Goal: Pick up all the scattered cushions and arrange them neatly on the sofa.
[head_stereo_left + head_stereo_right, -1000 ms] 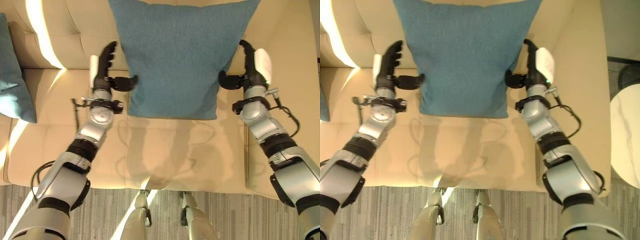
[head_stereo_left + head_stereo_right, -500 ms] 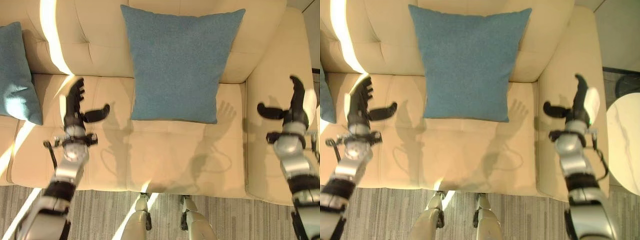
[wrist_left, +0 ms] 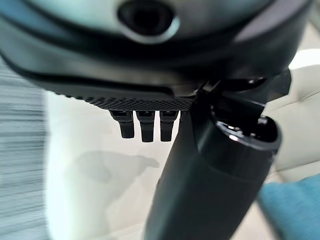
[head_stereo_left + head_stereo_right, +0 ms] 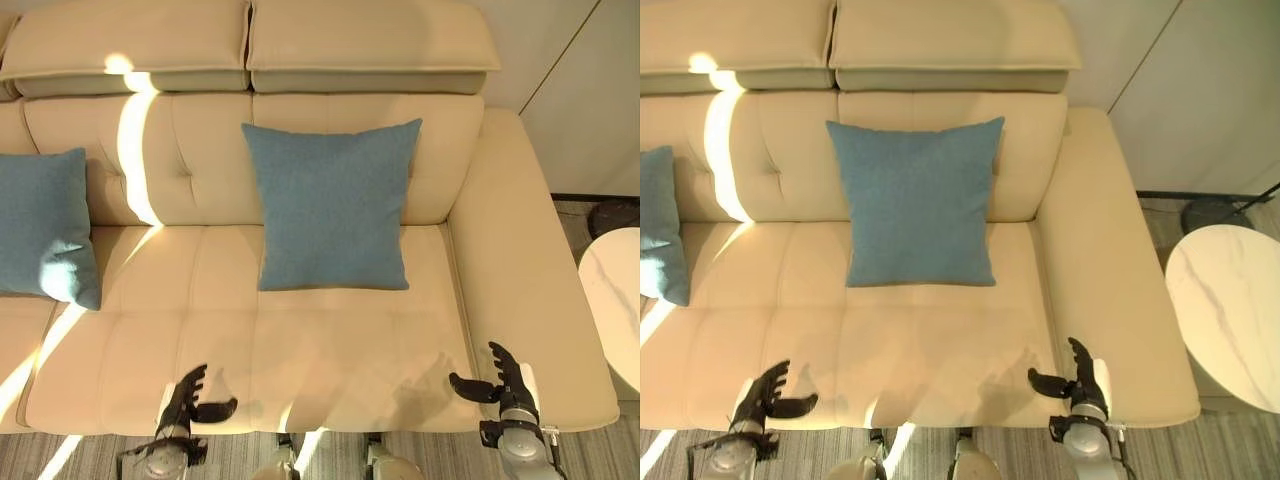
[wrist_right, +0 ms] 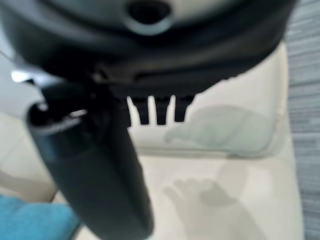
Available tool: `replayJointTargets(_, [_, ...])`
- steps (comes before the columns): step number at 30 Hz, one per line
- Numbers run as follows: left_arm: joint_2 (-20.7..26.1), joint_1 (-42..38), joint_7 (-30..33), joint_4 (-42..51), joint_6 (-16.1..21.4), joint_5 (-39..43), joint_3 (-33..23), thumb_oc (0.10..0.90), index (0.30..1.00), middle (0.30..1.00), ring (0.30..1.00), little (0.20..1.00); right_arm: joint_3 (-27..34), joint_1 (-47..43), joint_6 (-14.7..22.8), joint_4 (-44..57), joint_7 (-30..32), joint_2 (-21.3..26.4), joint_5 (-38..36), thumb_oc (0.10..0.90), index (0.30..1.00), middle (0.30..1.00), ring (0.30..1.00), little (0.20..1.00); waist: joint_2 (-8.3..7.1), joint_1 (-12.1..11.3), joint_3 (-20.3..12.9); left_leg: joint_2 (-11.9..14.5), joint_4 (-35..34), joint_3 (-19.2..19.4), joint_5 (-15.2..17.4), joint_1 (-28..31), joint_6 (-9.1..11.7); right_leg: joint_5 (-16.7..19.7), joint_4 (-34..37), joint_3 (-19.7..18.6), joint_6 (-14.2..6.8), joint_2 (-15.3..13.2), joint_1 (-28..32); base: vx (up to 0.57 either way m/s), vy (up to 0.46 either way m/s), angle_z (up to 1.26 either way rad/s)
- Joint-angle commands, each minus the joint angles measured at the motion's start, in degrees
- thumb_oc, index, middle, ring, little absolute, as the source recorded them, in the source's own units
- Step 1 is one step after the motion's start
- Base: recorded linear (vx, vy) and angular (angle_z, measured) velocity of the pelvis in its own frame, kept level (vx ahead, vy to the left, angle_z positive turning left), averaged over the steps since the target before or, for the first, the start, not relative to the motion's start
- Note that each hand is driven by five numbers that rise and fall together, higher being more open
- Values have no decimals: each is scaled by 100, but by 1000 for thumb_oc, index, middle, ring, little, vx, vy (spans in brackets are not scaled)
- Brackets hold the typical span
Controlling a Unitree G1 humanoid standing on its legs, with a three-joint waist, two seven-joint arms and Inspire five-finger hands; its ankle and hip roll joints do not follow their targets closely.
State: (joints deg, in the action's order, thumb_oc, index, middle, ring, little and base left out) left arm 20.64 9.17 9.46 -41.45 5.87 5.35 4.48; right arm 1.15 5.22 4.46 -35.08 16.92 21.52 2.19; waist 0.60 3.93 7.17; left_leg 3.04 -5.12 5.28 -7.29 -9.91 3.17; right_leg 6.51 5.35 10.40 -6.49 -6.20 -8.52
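One blue cushion (image 4: pixel 331 205) upright against sofa (image 4: pixel 520 300) backrest, corners squared

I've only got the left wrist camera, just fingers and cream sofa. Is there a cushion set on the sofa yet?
Observer: Yes, a blue cushion stands against the backrest of the sofa, straight ahead of the robot.
Operator: Any other cushion up there?
Observer: A second blue cushion leans on the backrest further to the robot's left.
Operator: Is the right hand holding anything?
Observer: No, the right hand is open and empty over the seat's front edge.
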Motion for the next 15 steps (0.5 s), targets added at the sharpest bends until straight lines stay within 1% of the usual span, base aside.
replayJointTargets(1, [127,-333,66,-321,255,-314,-67,800,900,900,900,900,-56,-154,355,-39,-33,217,148,800,900,900,900,900,-149,-64,-455,38,12,271,524,274,188,-454,-35,97,-230,23,45,6,-49,1])
replayJointTargets(2, [37,-336,73,-742,202,-396,-45,800,900,900,900,900,-183,-106,353,-324,-124,142,107,800,900,900,900,900,-165,-59,-477,58,12,278,546,404,189,-500,-35,85,-202,59,177,2,-32,1])
replayJointTargets(3, [35,-342,75,-753,209,-396,-45,800,900,900,900,900,-185,-113,358,-332,-123,143,105,800,900,900,900,900,-164,-59,-467,59,12,279,548,415,190,-502,-35,84,-201,60,187,1,-68,1])
replayJointTargets(4, [-41,-367,108,-1133,170,-469,-9,800,900,900,900,900,-312,-100,358,-631,-191,91,67,800,900,900,900,900,-181,-61,-496,93,12,282,566,514,200,-539,-35,70,-186,95,286,-3,-56,-2])
replayJointTargets(7, [-123,-403,138,-1705,132,-557,7,800,900,900,900,900,-543,-107,329,-1140,-310,23,46,800,900,900,900,900,-201,-94,-511,150,12,304,583,664,226,-615,-35,51,-152,159,434,1,-65,-6])
replayJointTargets(8, [-124,-407,139,-1711,136,-557,6,800,900,900,900,900,-545,-112,334,-1147,-309,23,45,800,900,900,900,900,-201,-95,-505,151,12,307,584,669,227,-616,-35,49,-152,160,439,-25,-91,-10])
replayJointTargets(9, [-155,-437,168,-1992,112,-568,4,800,900,900,900,900,-602,-155,342,-1383,-345,-12,-53,800,900,900,900,900,-213,-111,-510,192,12,306,568,710,247,-656,-35,22,-135,208,477,-37,-89,-8])
replayJointTargets(13, [-175,-493,171,-2207,111,-615,24,800,900,900,900,900,-722,-180,348,-1731,-390,-57,-89,800,900,900,900,900,-208,-125,-462,265,54,280,521,687,281,-720,-35,-3,-98,271,469,-75,-83,-1])
replayJointTargets(15, [-186,-587,217,-2221,115,-620,114,800,900,900,900,900,-812,-292,334,-1998,-324,-36,-91,800,900,900,900,900,-235,-158,-347,316,425,209,512,452,303,-755,-35,-1,-60,271,464,-143,-57,4])
